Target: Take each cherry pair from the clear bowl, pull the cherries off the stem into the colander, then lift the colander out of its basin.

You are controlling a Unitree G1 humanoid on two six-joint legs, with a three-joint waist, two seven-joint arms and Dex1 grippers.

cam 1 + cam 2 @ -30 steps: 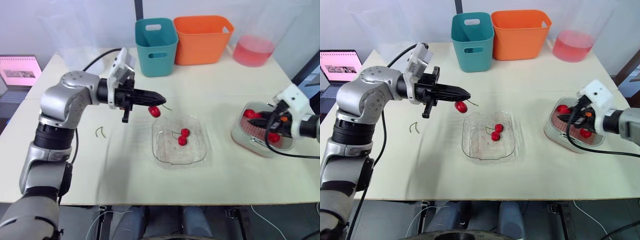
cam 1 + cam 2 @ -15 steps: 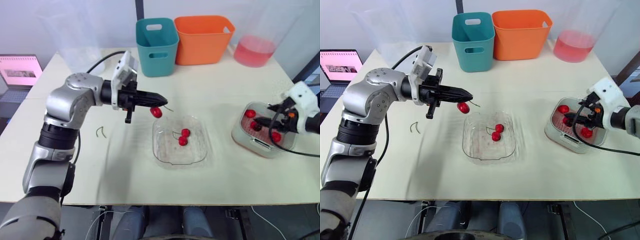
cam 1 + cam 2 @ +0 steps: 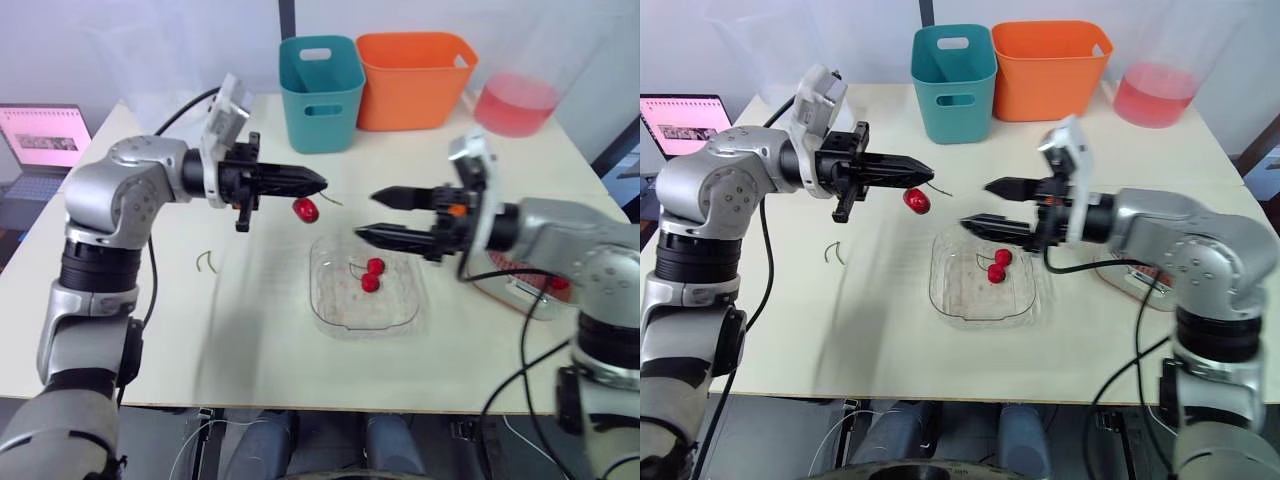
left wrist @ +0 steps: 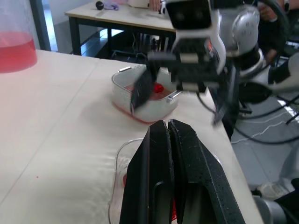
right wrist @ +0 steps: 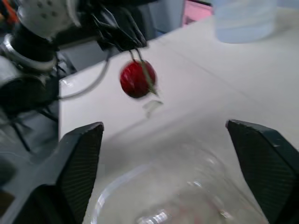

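Near clear plastic bowl [image 3: 396, 312], left hand [image 3: 322, 181] tight on stem [image 3: 941, 190] of round glossy cherry [image 3: 305, 210], right hand [image 3: 365, 214] wide.

The space over the clear bowl's [image 3: 345, 312] far rim is occupied by the right gripper [image 3: 366, 214], fingers spread wide, and by the left gripper [image 3: 318, 181], clamped on a cherry stem [image 3: 330, 201] with a cherry [image 3: 305, 210] hanging below. A narrow gap is seen between them. The table's [image 3: 250, 330] far edge is blocked by a teal bin [image 3: 318, 115], an orange bin [image 3: 415, 95] and a pink container [image 3: 515, 103]. The basin [image 3: 515, 290] stands near the right edge. Open surface is found along the near edge and on the left side, where a loose stem [image 3: 207, 262] lies flat.
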